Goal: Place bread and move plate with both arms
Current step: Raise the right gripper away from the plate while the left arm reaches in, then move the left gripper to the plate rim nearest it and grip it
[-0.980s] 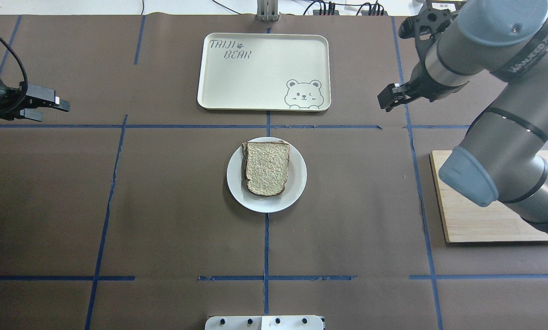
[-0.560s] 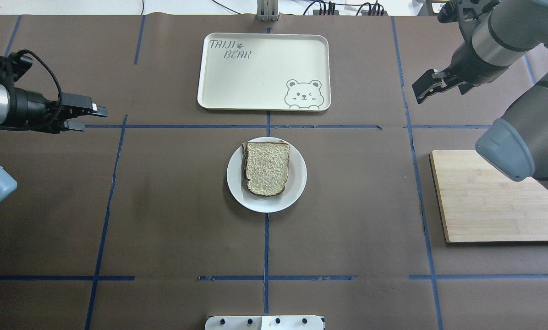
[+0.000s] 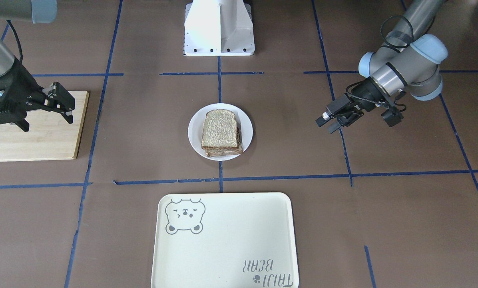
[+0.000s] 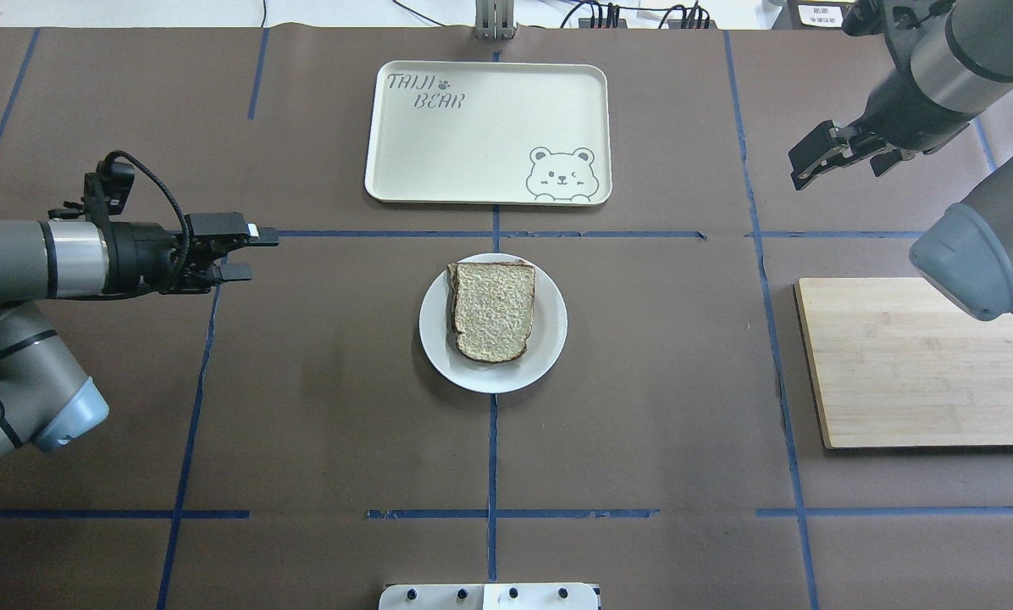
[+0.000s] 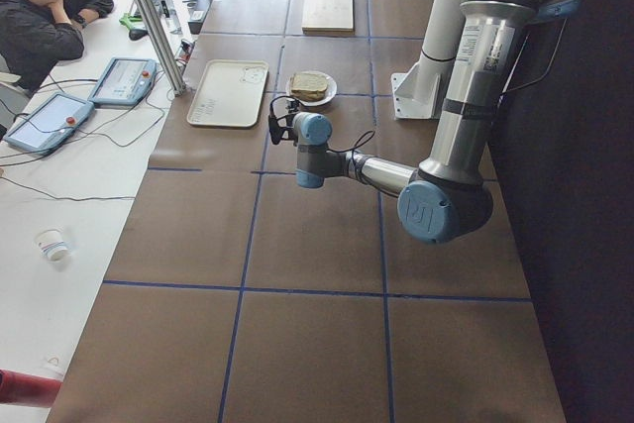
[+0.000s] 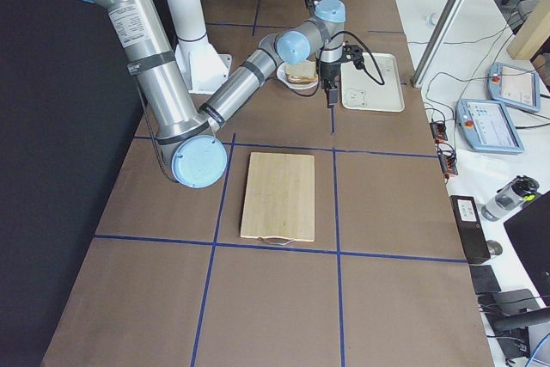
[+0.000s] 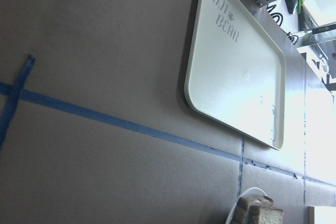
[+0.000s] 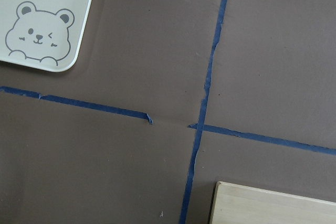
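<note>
small round white plate bearing brown-crusted bread slice | nearer left black gripper, jaws apart, empty | right gripper farther, also apart

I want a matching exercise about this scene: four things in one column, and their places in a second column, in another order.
1. pale brown-crusted bread slice
2. small round white plate
3. cream rectangular bear-print tray
4. pale wooden rectangular board

A. on the robot's right side
B. on the plate
C. beyond the plate, far from the robot
D. in the centre, under the bread

Pairs: 1-B, 2-D, 3-C, 4-A
</note>
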`<action>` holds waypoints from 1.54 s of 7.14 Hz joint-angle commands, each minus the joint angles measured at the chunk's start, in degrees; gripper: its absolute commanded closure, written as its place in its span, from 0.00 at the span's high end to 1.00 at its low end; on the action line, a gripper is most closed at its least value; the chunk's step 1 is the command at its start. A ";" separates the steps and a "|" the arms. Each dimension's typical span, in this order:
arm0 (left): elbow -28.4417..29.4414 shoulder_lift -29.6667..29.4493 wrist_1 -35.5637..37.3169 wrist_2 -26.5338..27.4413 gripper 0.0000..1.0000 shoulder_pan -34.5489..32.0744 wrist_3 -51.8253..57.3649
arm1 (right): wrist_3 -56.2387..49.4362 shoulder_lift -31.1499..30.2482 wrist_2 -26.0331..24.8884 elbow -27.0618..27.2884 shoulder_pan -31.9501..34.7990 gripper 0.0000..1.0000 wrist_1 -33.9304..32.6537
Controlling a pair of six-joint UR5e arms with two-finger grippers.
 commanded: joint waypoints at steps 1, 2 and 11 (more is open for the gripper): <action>0.25 -2.28 -0.53 5.28 0.92 6.28 -0.88 | -0.01 -0.28 0.69 -0.14 0.98 1.00 -0.12; 1.38 -4.20 -0.53 5.37 0.88 7.52 -0.88 | -0.01 -0.36 0.69 0.03 1.07 1.00 -0.12; 8.51 -10.11 -2.64 16.36 0.88 15.00 -4.30 | 0.52 -0.89 0.43 -0.05 1.08 1.00 -0.04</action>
